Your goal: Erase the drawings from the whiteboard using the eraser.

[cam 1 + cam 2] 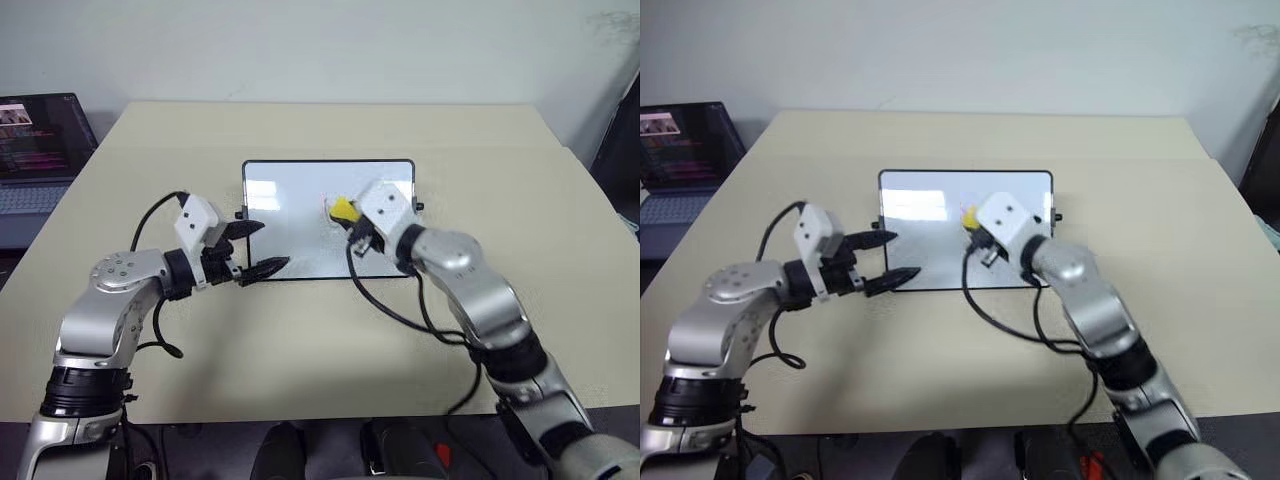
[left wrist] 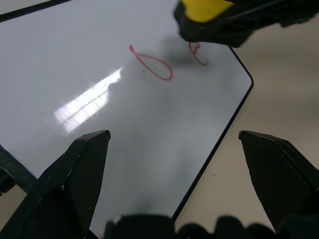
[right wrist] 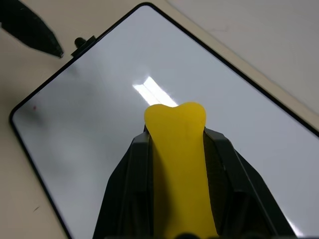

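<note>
Right gripper point(image 1: 350, 222) pinches the eraser point(image 1: 343, 209) over the whiteboard point(image 1: 290, 210); left gripper point(image 1: 258, 248) spread at the board's 9 o'clock edge. Next, probably wiping the drawings point(image 2: 154, 64).

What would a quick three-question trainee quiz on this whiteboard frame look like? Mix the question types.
1. True or false: the right gripper is shut on the small yellow oblong eraser.
2. Multiple choice: the left gripper is
A. shut on the board's frame
B. open, at the left short side of the glossy white black-framed whiteboard
C. resting on the laptop
3. Fill in: the thin marker drawings left on the board are ____ in colour.

Key:
1. True; the eraser sits clamped between the black fingers, over the board.
2. B
3. Red; a loop and a smaller scribble beside the eraser.
</note>
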Controlling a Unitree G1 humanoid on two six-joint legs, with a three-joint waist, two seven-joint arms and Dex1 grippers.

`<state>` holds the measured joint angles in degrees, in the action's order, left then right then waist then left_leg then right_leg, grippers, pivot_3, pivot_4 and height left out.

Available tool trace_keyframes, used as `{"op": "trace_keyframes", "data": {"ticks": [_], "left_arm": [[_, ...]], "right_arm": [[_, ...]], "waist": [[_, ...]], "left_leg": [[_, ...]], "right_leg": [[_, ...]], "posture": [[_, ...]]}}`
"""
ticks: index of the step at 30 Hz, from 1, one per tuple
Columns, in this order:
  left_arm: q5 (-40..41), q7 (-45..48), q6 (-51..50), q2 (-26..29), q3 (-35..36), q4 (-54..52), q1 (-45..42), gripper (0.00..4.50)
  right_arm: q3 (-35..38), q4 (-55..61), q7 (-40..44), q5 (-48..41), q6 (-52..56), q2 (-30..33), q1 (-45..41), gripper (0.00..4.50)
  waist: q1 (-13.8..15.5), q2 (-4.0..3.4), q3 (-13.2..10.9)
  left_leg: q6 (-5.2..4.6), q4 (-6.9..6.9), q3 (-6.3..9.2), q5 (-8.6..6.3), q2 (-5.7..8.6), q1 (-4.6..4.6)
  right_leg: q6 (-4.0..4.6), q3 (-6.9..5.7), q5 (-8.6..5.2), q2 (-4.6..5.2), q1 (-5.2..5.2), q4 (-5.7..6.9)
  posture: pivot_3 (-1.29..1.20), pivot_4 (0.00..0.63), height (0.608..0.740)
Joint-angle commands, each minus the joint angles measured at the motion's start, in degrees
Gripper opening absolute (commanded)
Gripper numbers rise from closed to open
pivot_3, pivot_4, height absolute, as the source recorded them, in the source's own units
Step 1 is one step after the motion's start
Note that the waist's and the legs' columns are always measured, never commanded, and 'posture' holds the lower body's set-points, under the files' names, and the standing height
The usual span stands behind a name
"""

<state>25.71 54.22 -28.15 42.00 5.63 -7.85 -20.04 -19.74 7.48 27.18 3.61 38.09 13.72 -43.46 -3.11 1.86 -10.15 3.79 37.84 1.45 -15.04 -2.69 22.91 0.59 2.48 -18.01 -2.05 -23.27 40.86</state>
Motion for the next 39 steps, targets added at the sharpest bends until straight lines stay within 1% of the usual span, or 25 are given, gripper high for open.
{"op": "trace_keyframes", "data": {"ticks": [1, 4, 6, 8, 11, 13, 17, 19, 21, 26, 29, 30, 33, 35, 37, 39], "left_arm": [[0.4, -0.1, 0.1, 1.0, 1.0, -2.7, -0.2, 4.50], [0.5, -0.5, -0.4, 1.1, 1.3, -4.1, 0.8, 4.50], [0.7, -0.8, -0.8, 1.2, 1.7, -5.0, 1.7, 4.50], [0.8, -1.1, -1.0, 1.3, 1.8, -5.6, 2.1, 4.50], [0.9, -1.6, -1.3, 1.4, 2.3, -6.3, 2.9, 4.50], [0.9, -1.8, -1.4, 1.3, 2.3, -6.5, 3.1, 4.50], [1.0, -1.9, -1.5, 1.2, 2.3, -6.6, 3.1, 4.50], [1.1, -1.9, -1.5, 1.2, 2.3, -6.7, 3.1, 4.50], [1.2, -1.9, -1.6, 1.2, 2.2, -6.7, 3.1, 4.50], [1.2, -1.8, -1.6, 1.3, 2.1, -6.6, 3.0, 4.50], [1.1, -1.8, -1.4, 1.2, 1.9, -6.3, 2.7, 4.50], [1.1, -1.8, -1.3, 1.1, 1.7, -6.1, 2.6, 4.50], [1.0, -1.7, -1.2, 0.9, 1.3, -5.9, 2.2, 4.50], [0.9, -1.6, -1.1, 0.8, 1.2, -5.6, 2.0, 4.50], [0.8, -1.5, -1.0, 0.9, 1.0, -5.4, 1.8, 4.50], [0.7, -1.4, -0.9, 0.8, 0.9, -5.2, 1.5, 4.50]], "right_arm": [[-0.4, -7.6, -1.2, 2.3, -5.4, -0.9, -4.3, 1.01], [-1.2, -15.6, -1.5, 4.1, -9.0, -1.6, -7.3, 1.01], [-3.7, -18.7, 1.1, 5.7, -9.7, -0.2, -7.5, 1.01], [-5.3, -19.3, 3.4, 6.7, -10.0, 0.9, -7.1, 1.01], [-7.2, -17.4, 7.4, 7.2, -9.9, 2.2, -6.1, 1.01], [-6.6, -18.1, 5.9, 8.2, -11.1, 1.7, -6.6, 1.01], [-3.9, -24.0, -2.5, 11.4, -16.4, -0.5, -11.1, 1.01], [-3.8, -25.6, -3.0, 12.1, -17.7, -0.4, -12.0, 1.01], [-5.0, -25.4, 0.5, 12.0, -16.9, 0.6, -11.1, 1.01], [-9.4, -19.1, 11.1, 12.4, -14.1, 5.1, -6.0, 1.01], [-11.1, -15.3, 15.1, 13.2, -13.1, 7.3, -4.0, 1.01], [-10.9, -15.2, 14.1, 14.0, -13.5, 7.2, -4.1, 1.01], [-7.8, -19.3, 4.7, 17.5, -16.4, 5.5, -7.9, 1.01], [-6.1, -21.4, 0.6, 18.2, -17.9, 4.9, -9.9, 1.01], [-6.2, -22.1, 1.0, 18.0, -18.1, 5.1, -10.3, 1.01], [-7.2, -21.8, 3.8, 18.4, -17.5, 6.1, -9.6, 1.01]], "waist": [[0.1, 0.00, 0.0], [0.2, 0.00, 0.0], [0.1, 0.00, 0.0], [0.2, 0.01, 0.0], [0.2, 0.01, 0.0], [0.1, 0.01, 0.0], [0.0, 0.01, 0.0], [-0.1, 0.01, 0.0], [0.1, 0.02, 0.0], [0.5, 0.04, 0.0], [0.5, 0.04, 0.0], [0.5, 0.04, 0.0], [0.3, 0.03, 0.0], [0.2, 0.03, 0.0], [0.2, 0.03, 0.0], [0.6, 0.04, 0.0]], "left_leg": [[0.00, 0.00, 0.00, 0.00, 0.00, 0.01], [0.00, 0.00, 0.00, 0.00, 0.04, 0.03], [-0.01, 0.01, -0.01, 0.00, 0.04, 0.02], [-0.01, 0.00, 0.01, -0.01, 0.02, -0.01], [-0.01, 0.03, 0.03, 0.00, 0.02, -0.07], [-0.02, 0.05, 0.03, 0.01, 0.02, -0.13], [-0.01, 0.09, 0.03, 0.02, 0.02, -0.15], [-0.01, 0.09, 0.02, 0.02, 0.02, -0.15], [-0.01, 0.09, 0.03, 0.02, 0.03, -0.14], [-0.02, 0.07, 0.03, 0.01, 0.03, -0.09], [-0.02, 0.08, 0.05, 0.02, 0.03, -0.12], [-0.02, 0.09, 0.05, 0.02, 0.03, -0.14], [-0.02, 0.09, 0.04, 0.03, 0.02, -0.19], [-0.04, 0.09, 0.03, 0.06, 0.02, -0.21], [-0.06, 0.10, 0.02, 0.12, 0.03, -0.21], [-0.07, 0.10, 0.02, 0.12, 0.06, -0.19]], "right_leg": [[0.00, 0.01, 0.00, 0.03, 0.00, -0.02], [0.00, 0.03, 0.00, 0.11, 0.00, -0.02], [0.01, 0.05, 0.00, 0.12, 0.00, -0.02], [0.01, 0.04, 0.00, 0.12, 0.00, 0.00], [0.01, 0.02, 0.00, 0.11, 0.02, 0.11], [0.01, 0.02, 0.01, 0.11, 0.06, 0.18], [0.01, 0.02, 0.02, 0.10, 0.05, 0.24], [0.03, 0.03, 0.04, 0.10, 0.05, 0.25], [0.03, 0.02, 0.04, 0.10, 0.05, 0.24], [0.03, 0.02, 0.04, 0.12, 0.07, 0.11], [0.03, 0.00, 0.04, 0.12, 0.09, 0.13], [0.03, 0.00, 0.04, 0.11, 0.09, 0.16], [0.03, 0.01, 0.04, 0.09, 0.09, 0.23], [0.06, 0.02, 0.07, 0.08, 0.09, 0.27], [0.07, 0.01, 0.11, 0.08, 0.09, 0.27], [0.07, 0.00, 0.11, 0.09, 0.09, 0.24]], "posture": [[0.00, 0.150, 0.740], [0.00, 0.150, 0.740], [0.00, 0.150, 0.740], [0.00, 0.150, 0.740], [0.00, 0.150, 0.740], [0.00, 0.150, 0.740], [0.00, 0.150, 0.740], [0.00, 0.150, 0.740], [0.00, 0.150, 0.740], [0.00, 0.150, 0.740], [0.00, 0.150, 0.740], [0.00, 0.150, 0.740], [0.00, 0.150, 0.740], [0.00, 0.150, 0.740], [0.00, 0.150, 0.740], [0.00, 0.150, 0.740]]}}
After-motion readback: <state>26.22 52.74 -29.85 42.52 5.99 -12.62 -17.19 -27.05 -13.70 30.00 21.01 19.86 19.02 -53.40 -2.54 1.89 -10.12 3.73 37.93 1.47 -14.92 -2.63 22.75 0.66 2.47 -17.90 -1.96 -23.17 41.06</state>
